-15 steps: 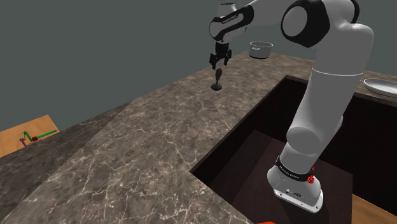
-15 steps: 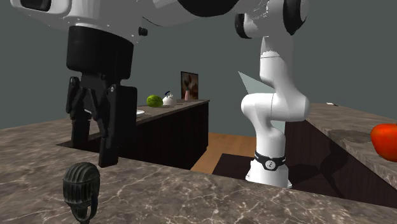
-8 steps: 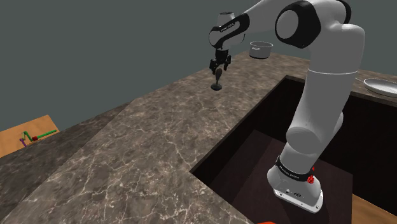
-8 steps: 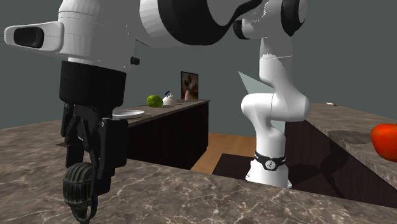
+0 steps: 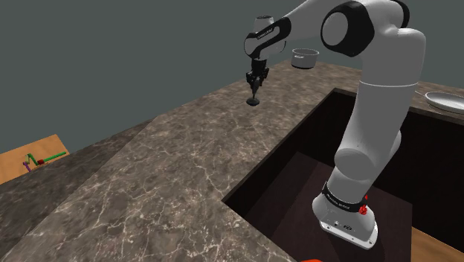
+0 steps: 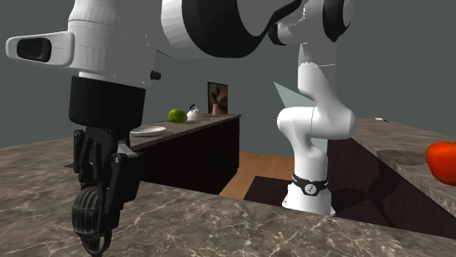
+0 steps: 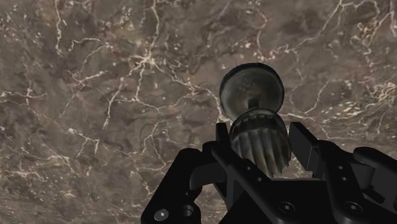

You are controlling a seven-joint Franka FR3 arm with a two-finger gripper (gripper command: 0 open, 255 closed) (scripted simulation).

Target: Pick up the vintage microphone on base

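Upright microphone (image 7: pixel 257 141) on marble tabletop (image 7: pixel 95 95), near the grey pot (image 5: pixel 304 57). The jaws are closed on its ribbed head from both sides. Long axis runs straight down from the jaws to round base. Likely needs a straight vertical lift.

Black gripper (image 7: pixel 259 137) clasped the ribbed head of the microphone (image 7: pixel 256 124) from both sides; its round base stood on brown veined marble countertop (image 7: pixel 95 95)
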